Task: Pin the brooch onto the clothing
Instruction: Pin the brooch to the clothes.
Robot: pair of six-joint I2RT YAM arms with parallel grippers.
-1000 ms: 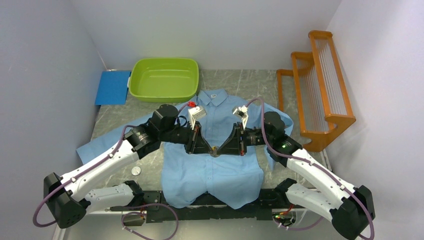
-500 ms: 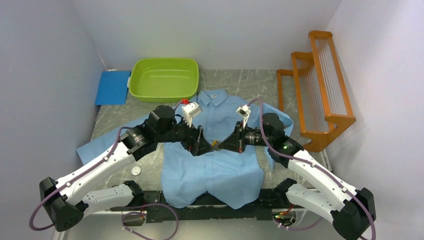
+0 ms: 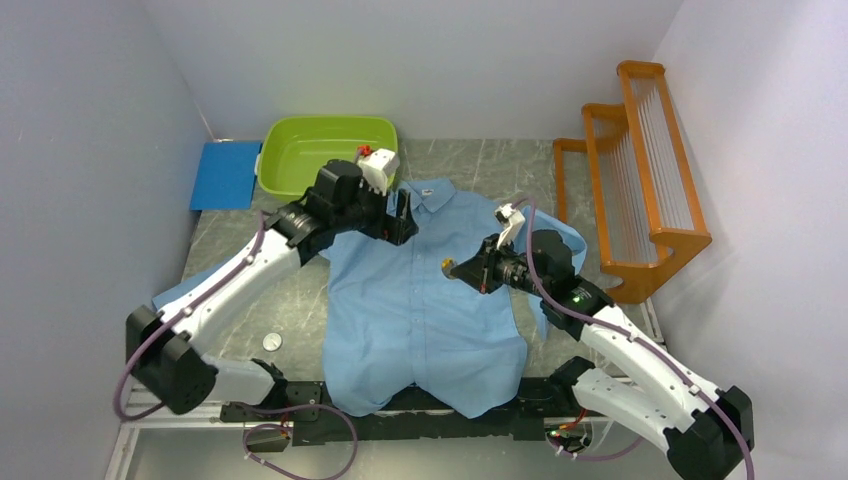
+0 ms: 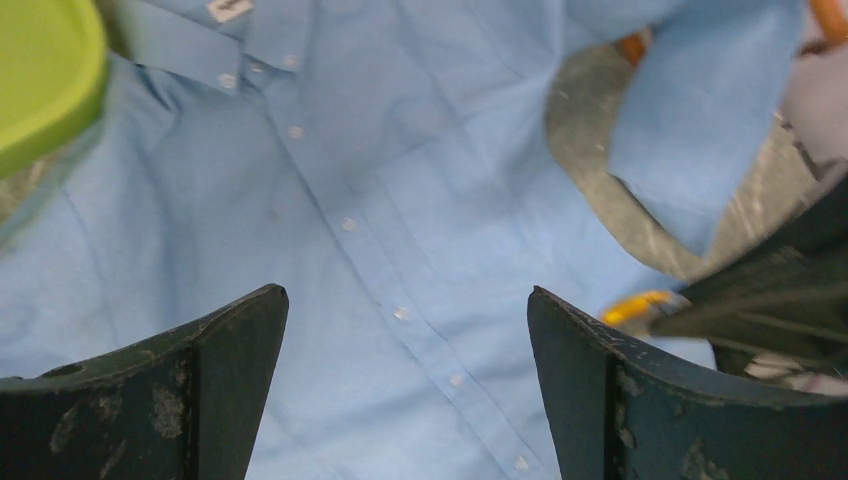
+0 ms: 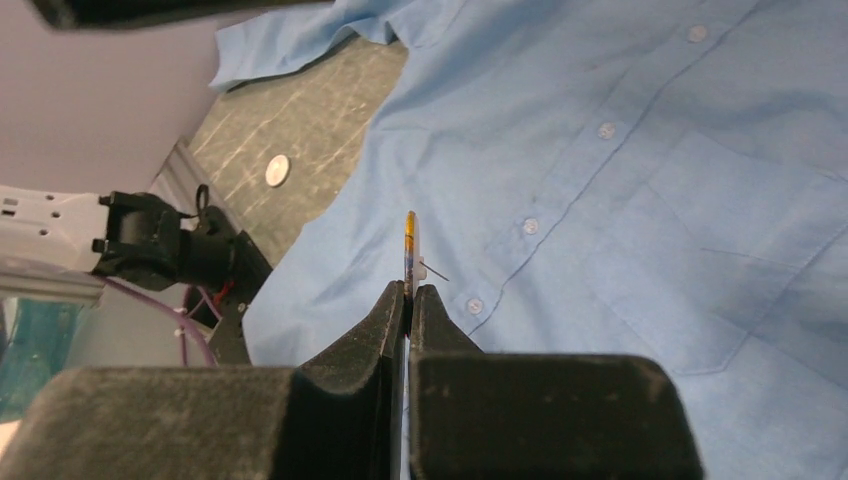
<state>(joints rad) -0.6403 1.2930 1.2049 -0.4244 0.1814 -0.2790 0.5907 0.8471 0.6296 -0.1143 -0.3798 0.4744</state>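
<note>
I see the shirt (image 3: 425,310) spread flat on the table, collar at the far end. A green tub (image 3: 325,155) sits just beyond it to the left, with a blue pad (image 3: 225,175) beside that. An orange rack (image 3: 640,170) stands off right, and a small round disc (image 3: 271,341) lies left of the hem. My left gripper (image 3: 403,222) hangs by the collar, jaws spread wide and empty. My right gripper (image 3: 460,268) is clenched on the brooch (image 5: 410,238), held above the chest near the buttons. Only the right wrist view shows its thin pin jutting sideways.
</note>
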